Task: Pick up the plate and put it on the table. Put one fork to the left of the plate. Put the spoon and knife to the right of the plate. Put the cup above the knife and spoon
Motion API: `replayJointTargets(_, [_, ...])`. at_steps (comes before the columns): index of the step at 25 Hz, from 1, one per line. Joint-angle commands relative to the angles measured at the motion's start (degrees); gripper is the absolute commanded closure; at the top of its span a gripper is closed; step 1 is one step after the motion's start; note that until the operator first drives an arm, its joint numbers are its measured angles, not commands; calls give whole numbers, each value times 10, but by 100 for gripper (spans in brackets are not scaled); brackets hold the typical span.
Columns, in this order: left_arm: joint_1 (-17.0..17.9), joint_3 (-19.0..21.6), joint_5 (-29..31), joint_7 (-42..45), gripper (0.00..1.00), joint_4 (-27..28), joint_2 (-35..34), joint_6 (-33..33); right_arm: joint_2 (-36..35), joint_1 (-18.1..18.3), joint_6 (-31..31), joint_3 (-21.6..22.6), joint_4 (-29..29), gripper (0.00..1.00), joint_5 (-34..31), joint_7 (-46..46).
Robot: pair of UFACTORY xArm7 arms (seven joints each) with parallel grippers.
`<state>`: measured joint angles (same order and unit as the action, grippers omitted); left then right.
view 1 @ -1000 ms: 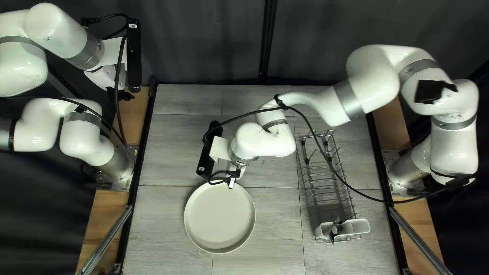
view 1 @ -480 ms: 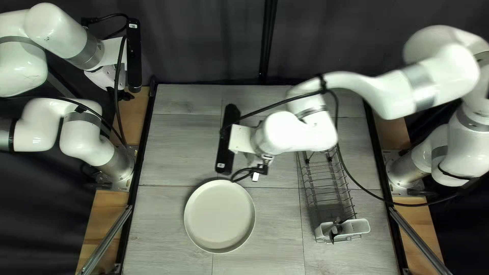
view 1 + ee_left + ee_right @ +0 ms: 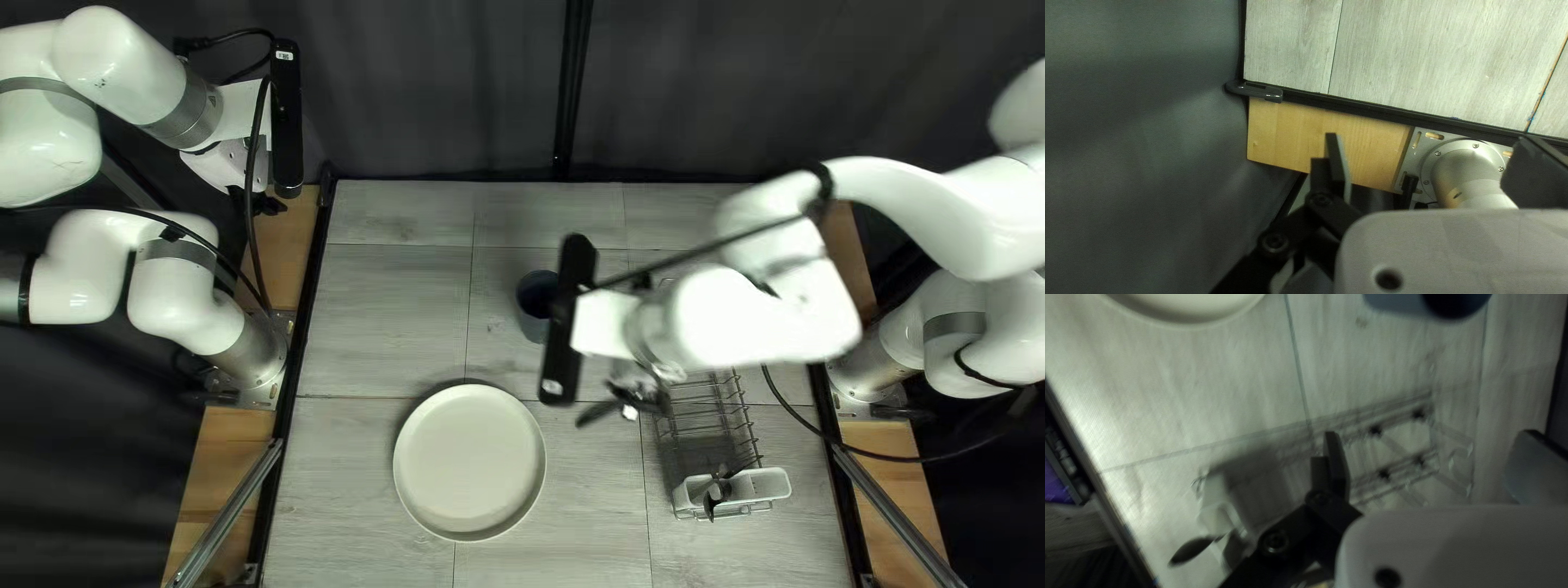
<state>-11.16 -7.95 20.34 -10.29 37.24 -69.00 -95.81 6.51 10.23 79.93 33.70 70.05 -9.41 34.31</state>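
Plate [image 3: 468, 463], one, pale and round, lying bare on the counter [image 3: 359, 468] at the left of the top left view; cup [image 3: 533, 296], one, dark blue, beyond it toward the far edge, partly hidden by the right arm. Rack [image 3: 713, 425], wire, to the plate's right, with pale holder [image 3: 771, 482] at its near end containing dark cutlery [image 3: 715, 495], kinds unclear. Right hand [image 3: 612, 409], spread, empty, above the rack's plate side; left hand [image 3: 257, 203], spread, empty, by the counter's far left corner.
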Motion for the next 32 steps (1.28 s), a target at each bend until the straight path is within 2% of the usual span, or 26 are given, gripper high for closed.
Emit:
replayJointTargets(1, [0, 0, 0, 0, 0, 0, 0, 0, 18, -16, 9, 8, -32, 0, 37, -23])
replayJointTargets(9, [0, 0, 0, 0, 0, 0, 0, 0, 3, -24, 5, 6, -52, 0, 85, -71])
replayJointTargets(16, [0, 0, 0, 0, 0, 0, 0, 0, -21, -24, -11, 5, -57, 0, 112, -62])
replayJointTargets(24, [0, 0, 0, 0, 0, 0, 0, 0, -33, -17, -29, -5, -90, 0, 156, -81])
replayJointTargets(32, [0, 0, 0, 0, 0, 0, 0, 0, -64, -24, -35, 3, -87, 0, 161, -92])
